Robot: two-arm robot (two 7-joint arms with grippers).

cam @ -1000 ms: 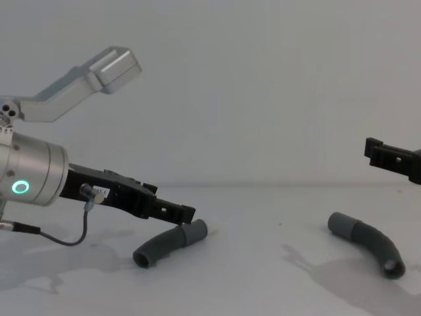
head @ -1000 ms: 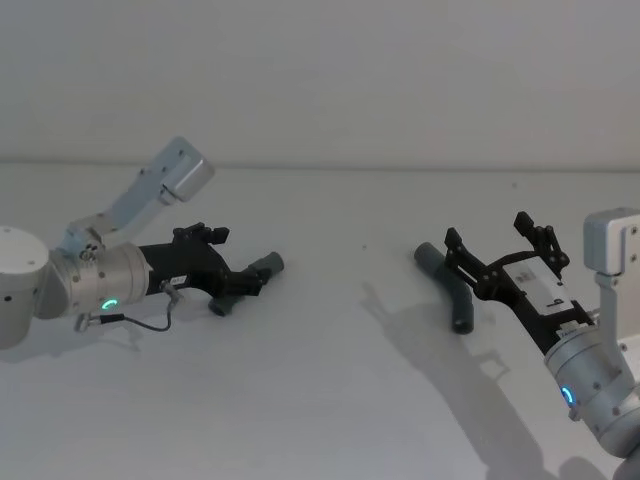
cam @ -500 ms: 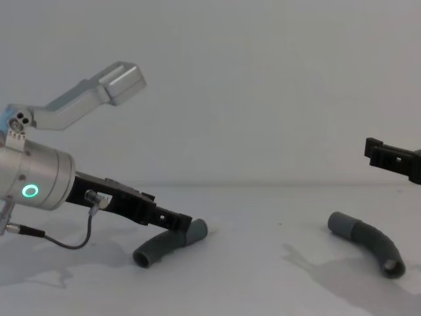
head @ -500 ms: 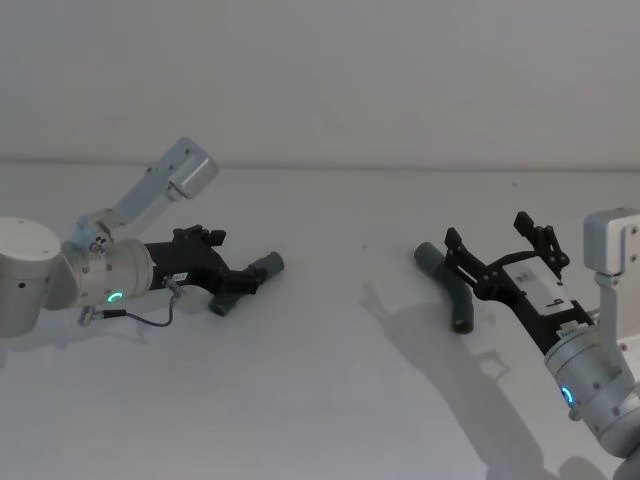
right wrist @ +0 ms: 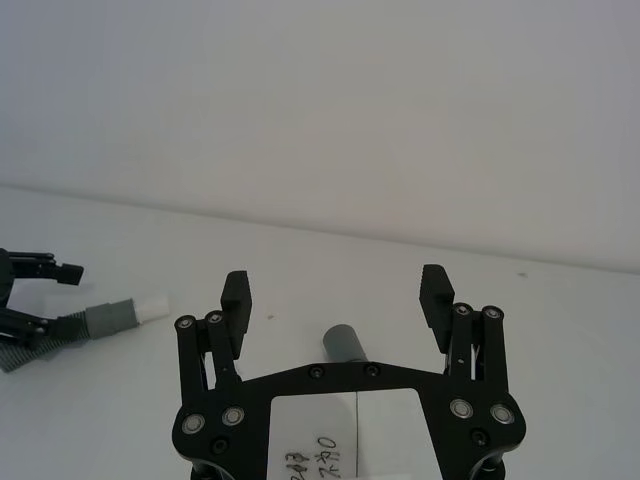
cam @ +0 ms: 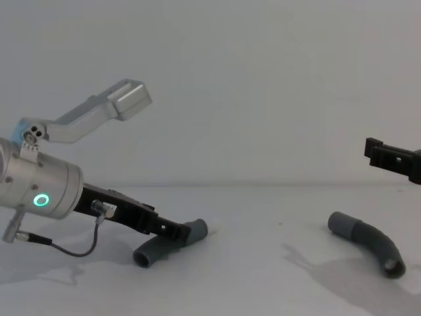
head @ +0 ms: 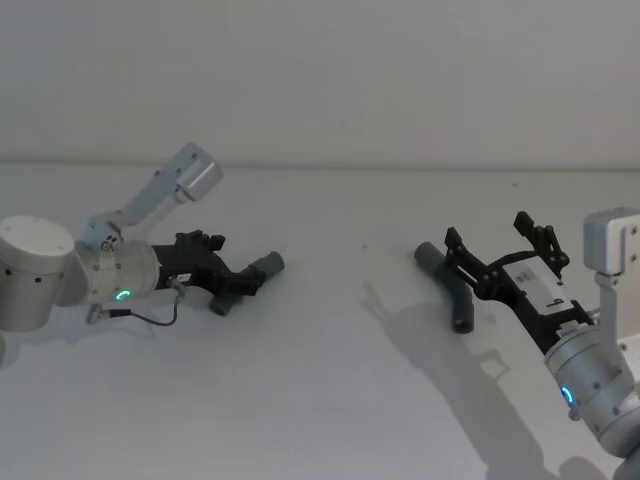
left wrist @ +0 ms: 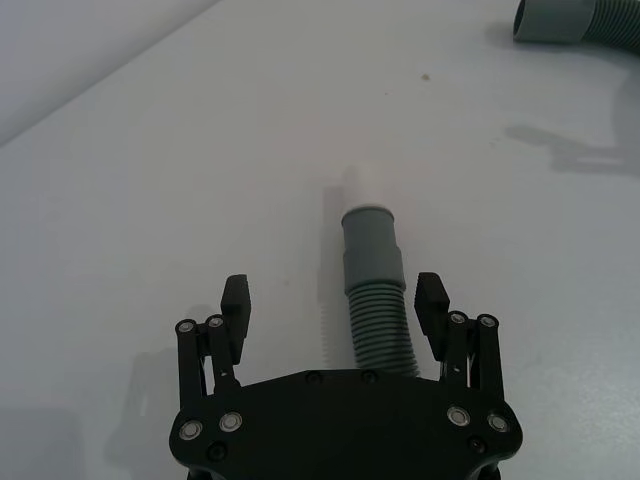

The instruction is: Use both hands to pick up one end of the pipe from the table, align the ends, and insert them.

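Left tool [left wrist: 333, 292] open astride left hose [left wrist: 372, 262] on worktop [head: 330, 380]; right tool [right wrist: 337, 285] open, empty, above right hose [cam: 368, 238].

The bench [head: 320, 400] is smooth, matt white. On its left half the hose piece [left wrist: 378, 300] looks like dull dark-grey rubbery plastic, closely ribbed, ending in a smooth cuff [left wrist: 372, 235] and a paler, smooth whitish tip [left wrist: 368, 185]. On the bench's right half the other hose piece [cam: 368, 240] has the same dull grey finish. The left tool [left wrist: 333, 290] and right tool [right wrist: 337, 283] are matt black plastic with bright metal screws [left wrist: 458, 416]. The left arm's casing [cam: 39, 187] is satin silver metal.
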